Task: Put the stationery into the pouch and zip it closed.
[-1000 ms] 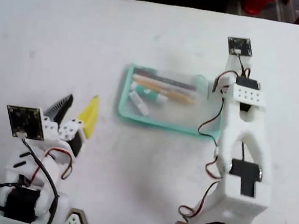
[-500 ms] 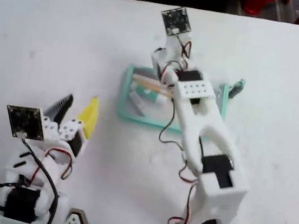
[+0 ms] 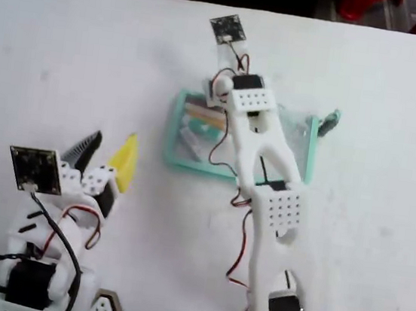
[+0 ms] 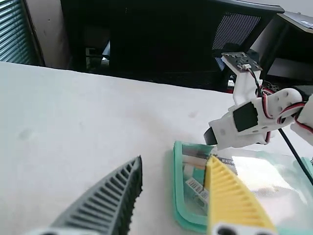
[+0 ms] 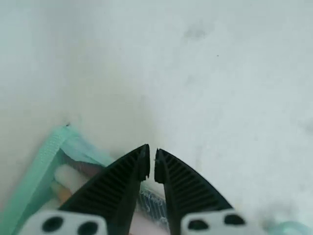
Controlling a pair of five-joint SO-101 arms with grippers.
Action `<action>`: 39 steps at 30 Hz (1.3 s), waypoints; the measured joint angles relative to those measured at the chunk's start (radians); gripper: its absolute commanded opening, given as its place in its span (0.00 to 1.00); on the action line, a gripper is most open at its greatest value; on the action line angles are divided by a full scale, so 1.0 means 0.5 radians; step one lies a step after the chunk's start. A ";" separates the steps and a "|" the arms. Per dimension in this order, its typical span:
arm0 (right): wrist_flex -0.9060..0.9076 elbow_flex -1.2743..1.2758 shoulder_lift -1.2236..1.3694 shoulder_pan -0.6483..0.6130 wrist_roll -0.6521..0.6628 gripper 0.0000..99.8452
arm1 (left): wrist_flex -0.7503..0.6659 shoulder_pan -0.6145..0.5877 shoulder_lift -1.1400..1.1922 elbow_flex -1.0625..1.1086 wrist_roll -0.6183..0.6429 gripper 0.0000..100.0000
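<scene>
The clear pouch (image 3: 171, 132) with a teal rim lies flat mid-table, holding pens and a glue stick (image 3: 196, 126). A small teal tab (image 3: 331, 120) sticks out at its right end. My right gripper (image 3: 217, 90) sits at the pouch's far edge near its left corner. In the right wrist view the gripper (image 5: 151, 159) is nearly shut over the teal edge (image 5: 44, 161), and I see nothing between its fingers. My left gripper (image 3: 113, 140) rests open near the table's front left, short of the pouch (image 4: 178, 196), with a grey finger (image 4: 112, 200) and a yellow finger (image 4: 230, 205).
The white table (image 3: 69, 47) stretches wide to the left of and beyond the pouch. My right arm (image 3: 277, 209) stretches diagonally across the pouch's middle. Dark furniture (image 4: 161, 44) stands past the table's far edge.
My right gripper swept left along the pouch's far edge, from its right end to near its left corner. The teal tab at the right end came into sight. The left arm stayed still.
</scene>
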 measured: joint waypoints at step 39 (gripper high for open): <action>1.405 -0.325 -1.657 0.516 -0.221 0.02 | 0.160 0.089 0.000 -0.325 -0.384 0.02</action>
